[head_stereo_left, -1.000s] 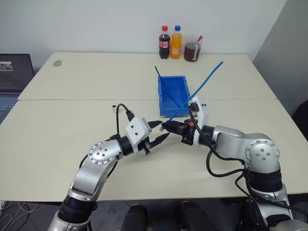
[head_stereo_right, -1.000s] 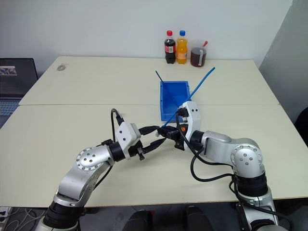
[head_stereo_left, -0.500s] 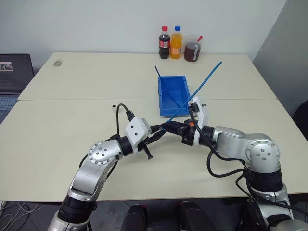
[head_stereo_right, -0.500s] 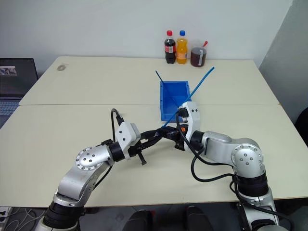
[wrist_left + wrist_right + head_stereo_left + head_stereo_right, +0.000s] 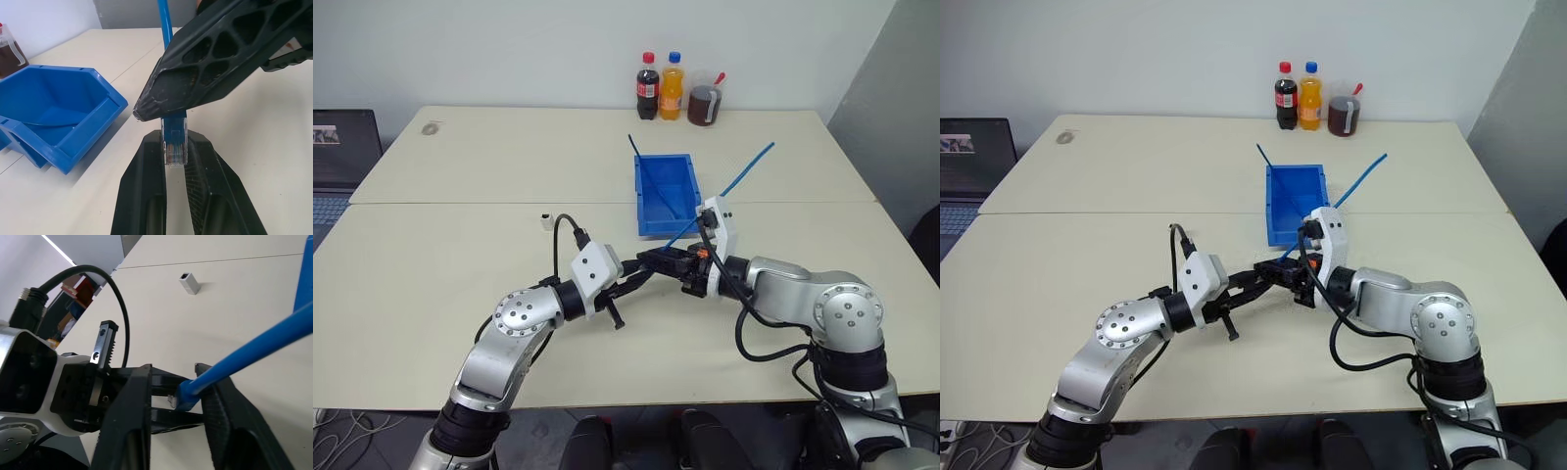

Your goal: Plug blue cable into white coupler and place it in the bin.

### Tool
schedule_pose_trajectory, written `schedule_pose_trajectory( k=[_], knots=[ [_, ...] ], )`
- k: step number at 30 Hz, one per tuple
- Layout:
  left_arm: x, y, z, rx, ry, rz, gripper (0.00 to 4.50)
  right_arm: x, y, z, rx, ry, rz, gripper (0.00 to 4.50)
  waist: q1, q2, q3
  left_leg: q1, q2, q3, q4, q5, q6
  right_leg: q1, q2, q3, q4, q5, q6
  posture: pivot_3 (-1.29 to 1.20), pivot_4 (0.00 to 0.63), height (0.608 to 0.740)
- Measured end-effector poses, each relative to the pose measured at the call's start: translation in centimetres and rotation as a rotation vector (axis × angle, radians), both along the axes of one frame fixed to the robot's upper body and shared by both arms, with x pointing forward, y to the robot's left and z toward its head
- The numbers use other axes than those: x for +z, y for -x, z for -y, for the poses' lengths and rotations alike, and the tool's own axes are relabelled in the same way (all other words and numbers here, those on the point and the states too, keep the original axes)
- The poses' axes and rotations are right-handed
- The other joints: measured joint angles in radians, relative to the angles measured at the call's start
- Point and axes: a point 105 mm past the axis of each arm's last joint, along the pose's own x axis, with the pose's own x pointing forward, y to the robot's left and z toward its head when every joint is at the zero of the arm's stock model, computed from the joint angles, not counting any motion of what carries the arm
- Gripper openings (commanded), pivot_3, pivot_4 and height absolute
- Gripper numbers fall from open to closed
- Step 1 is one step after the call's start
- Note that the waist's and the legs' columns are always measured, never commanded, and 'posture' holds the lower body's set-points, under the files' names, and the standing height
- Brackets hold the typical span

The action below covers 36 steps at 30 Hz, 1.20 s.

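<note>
The left end effector (image 5: pixel 175 147) is pinching the blue cable (image 5: pixel 747 168)'s clear plug between nearly closed fingers. The right end effector (image 5: pixel 182 396) is standing parted around the cable. The right wrist view reveals the white coupler (image 5: pixel 189 282) lying apart on the worktop (image 5: pixel 431 255); the bin (image 5: pixel 665 193) is sitting off to the right.

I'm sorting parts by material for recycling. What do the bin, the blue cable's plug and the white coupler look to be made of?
The bin: likely moulded hard plastic, with a glossy bright blue surface and thick rounded rims. The blue cable: a smooth, probably rubbery or vinyl jacket; its plug looks like clear plastic with fine lines inside, possibly metal contacts. The white coupler: seemingly matte white plastic, boxy; too small to be sure.
</note>
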Motion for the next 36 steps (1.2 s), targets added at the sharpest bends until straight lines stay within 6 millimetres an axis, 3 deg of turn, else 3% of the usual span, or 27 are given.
schedule_pose_trajectory(
  k=[3, 4, 8, 10, 13, 16, 20, 29, 36],
  knots=[
    [0.3, 0.2, 0.6, -0.021, 0.09, -0.096, 0.24, 0.5, 0.2, 1.2, -0.003, -0.084, -0.024, 2.97, 0.002, 0.0, 0.0, -0.001, 0.0, -0.001, 0.0, 0.0, 0.0, 0.0, 0.0, -0.001, 0.0, 0.0, 0.0, 0.0, 0.15, 0.74],
    [0.7, 0.4, 0.7, -0.04, 0.136, -0.153, 0.24, 0.8, 0.4, 2.5, 0.0, -0.121, -0.028, 3.18, 0.004, 0.0, 0.0, -0.003, 0.0, -0.001, 0.001, 0.0, 0.0, 0.0, 0.0, -0.002, -0.001, 0.0, 0.0, 0.0, 0.15, 0.74],
    [1.8, 0.2, 0.4, -0.063, 0.216, -0.256, 0.24, 1.1, 1.9, 4.6, 0.071, -0.159, -0.036, 3.18, 0.002, 0.0, 0.0, -0.003, -0.001, -0.001, 0.002, 0.0, 0.0, 0.0, 0.0, -0.002, -0.001, 0.0, 0.001, 0.0, 0.15, 0.74],
    [3.1, 0.7, 0.6, -0.143, 0.319, -0.4, 0.24, 1.2, 3.3, 5.0, 0.154, -0.169, -0.048, 3.18, -0.001, 0.0, 0.0, -0.003, 0.0, -0.002, 0.002, 0.0, 0.0, 0.0, 0.001, -0.002, 0.0, 0.0, 0.001, 0.0, 0.15, 0.74],
    [5.3, 2.4, 0.9, -0.328, 0.459, -0.605, 0.24, 1.7, 4.1, 4.9, 0.227, -0.212, -0.043, 3.18, -0.012, 0.0, 0.0, 0.0, 0.001, -0.002, 0.002, 0.0, 0.0, 0.0, 0.002, -0.002, 0.001, 0.0, 0.001, 0.0, 0.15, 0.74],
    [6.0, 4.0, 0.4, -0.46, 0.537, -0.806, 0.24, 2.3, 4.1, 4.6, 0.259, -0.265, -0.035, 3.18, -0.019, 0.0, 0.0, 0.0, 0.001, -0.003, 0.002, 0.0, 0.0, 0.0, 0.003, -0.002, 0.001, 0.0, 0.001, 0.0, 0.15, 0.74],
    [7.0, 5.2, -0.5, -0.545, 0.595, -0.938, 0.24, 3.3, 4.1, 4.1, 0.29, -0.321, -0.018, 3.18, -0.016, 0.0, 0.0, 0.0, 0.001, -0.002, 0.002, 0.0, 0.0, 0.0, 0.002, -0.001, 0.001, 0.0, 0.001, 0.0, 0.15, 0.74],
    [6.8, 6.0, -0.6, -0.566, 0.628, -1.065, 0.24, 4.9, 4.6, 3.8, 0.353, -0.393, -0.025, 3.18, 0.0, 0.0, 0.0, -0.001, 0.0, -0.002, 0.002, 0.0, 0.0, 0.0, 0.0, -0.001, 0.0, 0.0, 0.001, 0.0, 0.15, 0.74],
    [6.7, 6.3, -0.5, -0.574, 0.614, -1.082, 0.24, 4.7, 5.5, 3.0, 0.434, -0.383, -0.095, 3.18, 0.0, 0.0, 0.0, -0.001, -0.001, -0.001, 0.002, 0.0, 0.0, 0.0, 0.0, -0.001, 0.0, 0.0, 0.001, 0.0, 0.15, 0.74]
  ],
)
